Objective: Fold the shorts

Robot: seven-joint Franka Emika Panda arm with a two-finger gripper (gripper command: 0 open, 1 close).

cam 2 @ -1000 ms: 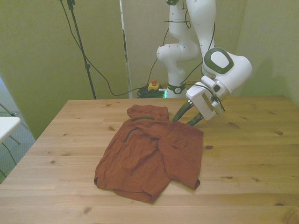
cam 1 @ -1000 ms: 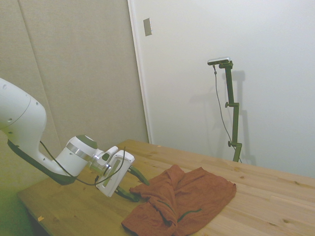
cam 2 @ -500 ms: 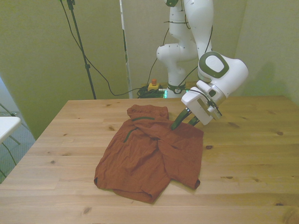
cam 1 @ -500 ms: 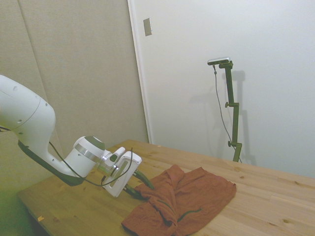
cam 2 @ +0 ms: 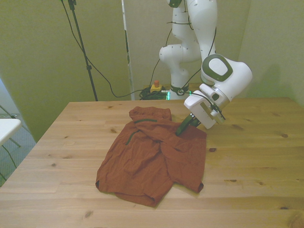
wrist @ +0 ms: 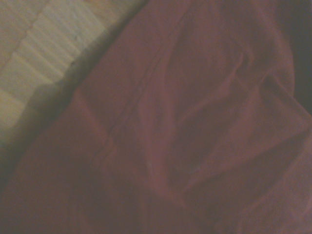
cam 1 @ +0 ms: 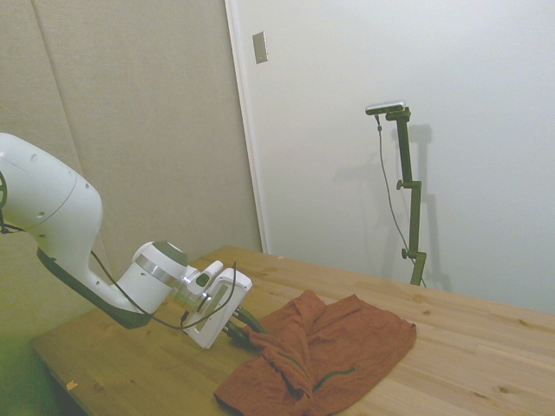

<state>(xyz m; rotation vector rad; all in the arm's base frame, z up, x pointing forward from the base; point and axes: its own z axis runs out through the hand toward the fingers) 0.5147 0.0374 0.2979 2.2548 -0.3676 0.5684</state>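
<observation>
Where the coming move is decided: at the shorts' edge nearest the robot's base, toward the front view's right, where the gripper [cam 2: 182,129] meets the cloth.
Shorts, place: the shorts [cam 2: 152,154] lie crumpled near the middle of the table [cam 2: 256,161], reaching toward the edge nearest the front camera and well clear of both side edges.
Shorts, long axis: it runs aslant, from the dark-trimmed waistband end toward the far edge down to the hem near the front view's lower left.
Direction from the jaws: nearly all the cloth lies ahead of the fingertips and toward the front view's left; only bare wood lies behind them.
Jaws: drawn close together, tips down at the rumpled edge; I judge they are pinching a ridge of cloth, but the contact itself is hidden in the side view [cam 1: 245,329].
Wrist view: blurred red folds of the shorts [wrist: 195,126] fill it, with a strip of table [wrist: 34,53] at one corner.
Likely next need: lift this edge and carry it across the long axis.
Writing, brands: none legible anywhere.
</observation>
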